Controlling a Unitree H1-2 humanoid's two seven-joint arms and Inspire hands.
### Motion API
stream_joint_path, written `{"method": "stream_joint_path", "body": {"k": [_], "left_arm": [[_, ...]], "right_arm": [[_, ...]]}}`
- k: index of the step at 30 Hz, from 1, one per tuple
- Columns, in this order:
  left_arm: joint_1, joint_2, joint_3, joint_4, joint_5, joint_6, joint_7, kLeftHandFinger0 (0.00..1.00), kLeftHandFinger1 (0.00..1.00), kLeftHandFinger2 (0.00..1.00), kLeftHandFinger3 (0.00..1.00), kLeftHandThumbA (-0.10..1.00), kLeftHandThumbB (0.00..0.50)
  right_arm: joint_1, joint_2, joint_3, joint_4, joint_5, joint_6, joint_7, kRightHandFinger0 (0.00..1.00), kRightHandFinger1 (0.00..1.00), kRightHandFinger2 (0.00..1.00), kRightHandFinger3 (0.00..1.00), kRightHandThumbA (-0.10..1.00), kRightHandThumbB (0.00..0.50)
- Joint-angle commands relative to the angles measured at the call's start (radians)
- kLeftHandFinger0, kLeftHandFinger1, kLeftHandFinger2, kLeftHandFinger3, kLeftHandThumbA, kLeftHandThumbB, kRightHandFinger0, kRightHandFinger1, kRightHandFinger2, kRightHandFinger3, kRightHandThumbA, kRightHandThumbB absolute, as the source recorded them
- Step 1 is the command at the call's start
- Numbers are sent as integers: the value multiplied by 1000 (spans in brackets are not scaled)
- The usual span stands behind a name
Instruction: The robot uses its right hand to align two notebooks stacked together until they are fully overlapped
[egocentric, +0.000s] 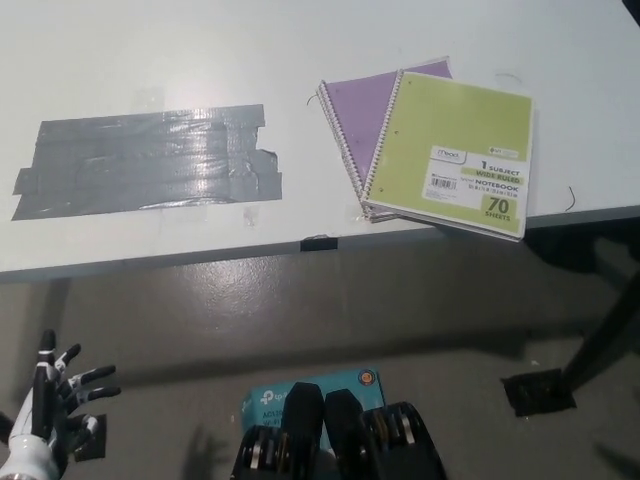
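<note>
I can read words on the white label (475, 182) of the green notebook (455, 150). It sits at the notebook's lower right part. It says "1 SUBJECT", then "WIDE RULED", then "NOTEBOOK", and a big "70" with "SHEETS" under it. A small brand name sits at the label's top left, but it is too tiny to read.

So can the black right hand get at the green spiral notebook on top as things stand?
Probably yes: the green spiral notebook lies uncovered atop the purple notebook near the white table's front edge, but the right hand is out of view.
</note>
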Motion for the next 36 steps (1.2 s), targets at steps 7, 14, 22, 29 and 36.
{"method": "stream_joint_path", "body": {"k": [7,14,22,29,36], "left_arm": [[1,17,-5,-25,-8,1,-11,451,531,611,910,1000,189],[9,30,-21,-32,1,2,-22,434,517,601,915,1000,220],[31,27,-44,-43,12,12,-21,449,505,616,935,1000,216],[42,30,-71,-40,15,0,-29,485,515,611,943,1000,239],[37,35,-95,-23,21,-2,-30,464,489,604,953,1000,280]], "right_arm": [[-404,-5,35,-153,-357,226,141,1000,1000,1000,1000,1000,500],[-636,149,35,-56,-541,226,247,1000,1000,1000,1000,1000,464],[-719,247,65,92,-663,226,235,1000,1000,1000,1000,1000,444],[-790,240,171,389,-628,226,129,1000,1000,1000,1000,1000,408],[-845,272,229,510,-589,226,76,1000,1000,1000,1000,1000,352]]}}
